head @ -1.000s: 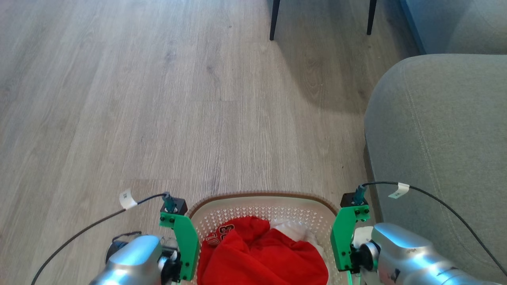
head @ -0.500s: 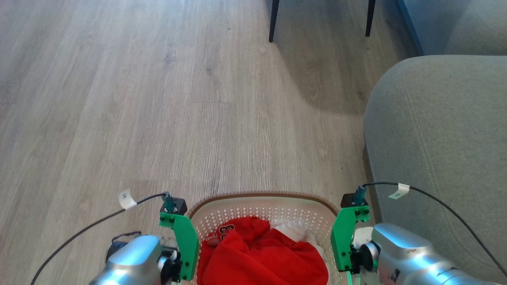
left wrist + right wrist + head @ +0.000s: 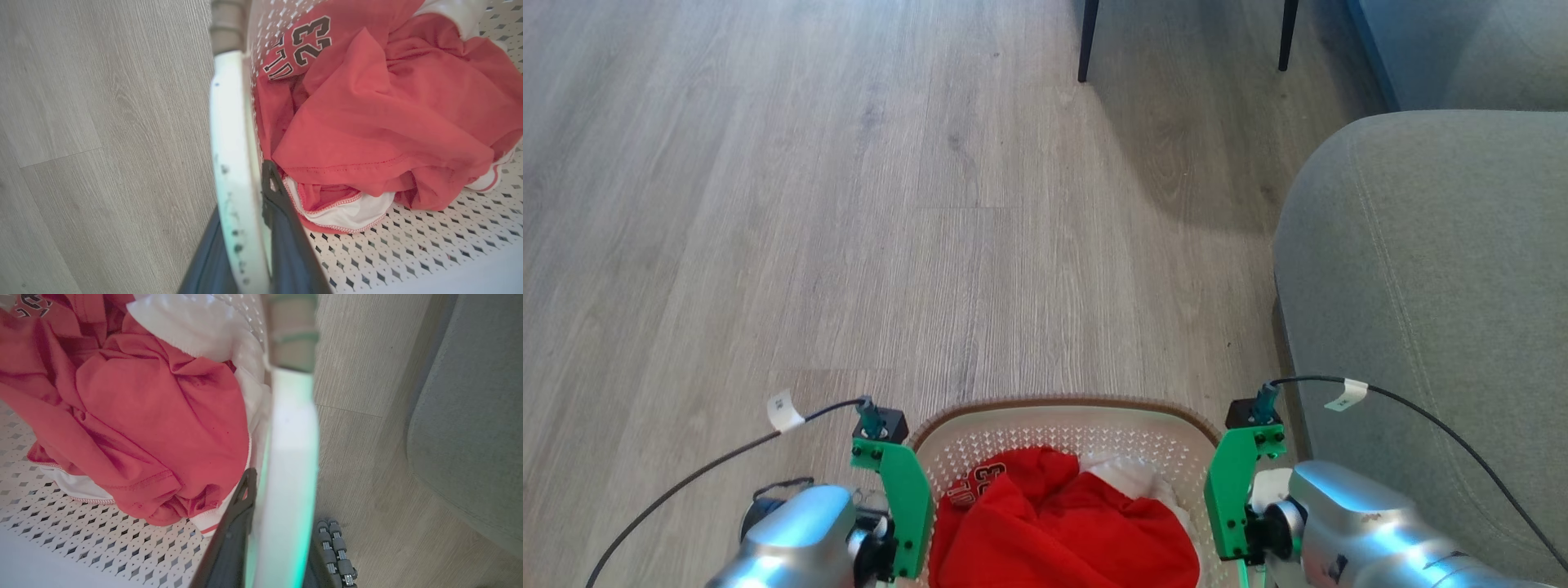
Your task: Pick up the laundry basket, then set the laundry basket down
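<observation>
The laundry basket [image 3: 1062, 406] is at the bottom centre of the head view. It is cream and perforated with a brown rim, and holds a red jersey [image 3: 1054, 523] and some white cloth. My left gripper [image 3: 245, 245] is shut on the basket's white left handle [image 3: 233, 155], one dark finger on each side of it. My right gripper [image 3: 278, 547] is shut the same way on the right handle [image 3: 292, 457]. In the head view the green wrist mounts [image 3: 905, 506] flank the basket. I cannot tell whether its base touches the floor.
A grey sofa [image 3: 1421, 286] stands close on the right, almost beside my right arm. Two dark chair legs [image 3: 1086, 41] rise at the far top. Wood floor [image 3: 809, 204] stretches ahead and to the left. Small wheels [image 3: 335, 551] sit on the floor beneath the right handle.
The head view has wobbled slightly down and back up. The basket and both grippers keep the same hold and place.
</observation>
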You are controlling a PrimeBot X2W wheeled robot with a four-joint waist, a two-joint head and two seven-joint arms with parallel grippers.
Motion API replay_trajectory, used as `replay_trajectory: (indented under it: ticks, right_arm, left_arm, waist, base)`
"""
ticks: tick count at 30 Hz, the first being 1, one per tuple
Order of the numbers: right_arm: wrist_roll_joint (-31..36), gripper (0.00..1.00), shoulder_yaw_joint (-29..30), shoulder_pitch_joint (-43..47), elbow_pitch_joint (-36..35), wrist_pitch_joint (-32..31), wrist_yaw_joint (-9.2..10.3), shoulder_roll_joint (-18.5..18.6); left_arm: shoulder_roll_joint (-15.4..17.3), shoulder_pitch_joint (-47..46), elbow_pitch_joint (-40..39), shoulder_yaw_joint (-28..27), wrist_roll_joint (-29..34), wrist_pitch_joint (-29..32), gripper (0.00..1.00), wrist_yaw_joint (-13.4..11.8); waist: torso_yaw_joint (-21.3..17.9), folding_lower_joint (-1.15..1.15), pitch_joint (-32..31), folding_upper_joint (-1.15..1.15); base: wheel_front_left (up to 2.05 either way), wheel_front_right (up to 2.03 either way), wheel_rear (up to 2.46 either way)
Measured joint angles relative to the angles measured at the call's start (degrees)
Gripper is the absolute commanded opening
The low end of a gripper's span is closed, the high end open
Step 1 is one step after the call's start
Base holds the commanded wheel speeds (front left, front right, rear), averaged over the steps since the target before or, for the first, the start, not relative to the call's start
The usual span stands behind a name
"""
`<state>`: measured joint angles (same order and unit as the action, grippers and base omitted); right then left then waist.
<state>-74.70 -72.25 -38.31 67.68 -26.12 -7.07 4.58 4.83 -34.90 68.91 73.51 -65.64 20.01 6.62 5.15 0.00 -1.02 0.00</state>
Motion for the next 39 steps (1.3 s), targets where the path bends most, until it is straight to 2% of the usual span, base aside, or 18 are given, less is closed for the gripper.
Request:
replay_trajectory:
  ticks: [25,39]
  right_arm:
    - [-0.5,0.0,-0.3,0.0,0.1,0.0,0.0,0.0]
    - [-0.5,0.0,-0.5,-0.2,-0.3,0.8,0.0,0.2]
  left_arm:
    - [0.0,0.0,0.0,0.0,0.0,-0.1,0.0,0.0]
    - [-0.1,-0.1,0.4,0.1,0.0,-0.8,0.0,0.0]
  waist:
    - [0.1,0.0,-0.2,0.0]
    - [0.0,0.01,2.5,0.0]
  base:
    - [0.0,0.0,0.0]
    - [0.0,0.0,0.0]
